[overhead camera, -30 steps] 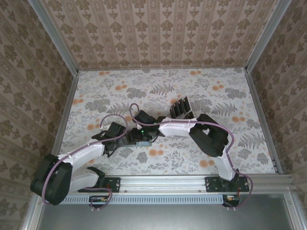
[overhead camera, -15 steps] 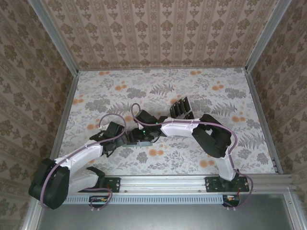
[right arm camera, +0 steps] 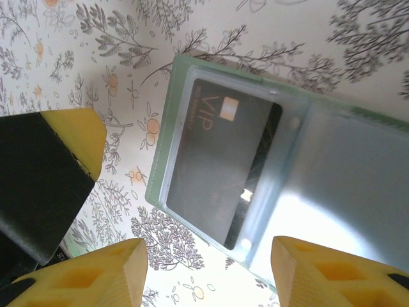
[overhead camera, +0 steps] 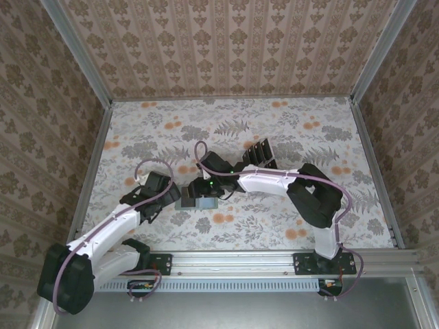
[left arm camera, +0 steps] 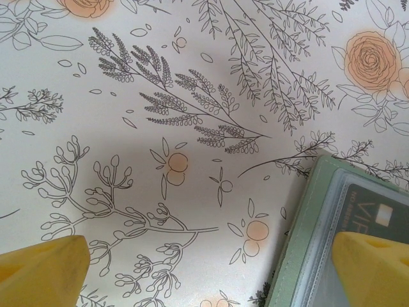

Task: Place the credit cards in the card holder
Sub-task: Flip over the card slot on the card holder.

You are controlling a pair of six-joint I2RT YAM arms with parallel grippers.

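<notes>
The left gripper [left arm camera: 209,272] hangs low, its jaws spread wide and empty. One yellow fingertip [left arm camera: 374,265] is over the left edge of the flat grey-green card holder [right arm camera: 345,160]. The holder lies opened on the floral table [overhead camera: 137,130], left of the middle and nearer the near edge. One glossy black credit card [right arm camera: 217,166] marked VIP sits in its left pocket. The right gripper [right arm camera: 204,272] hovers above, jaws partly apart, gripping nothing.

I judge one card seated. Next, the right arm should fetch another from the rack of dark upright cards [overhead camera: 259,152] toward the far edge, pinching its thin edge squarely. The right wrist view shows both pockets. In the overhead view the holder is just a grey patch, but that view places the rack.
</notes>
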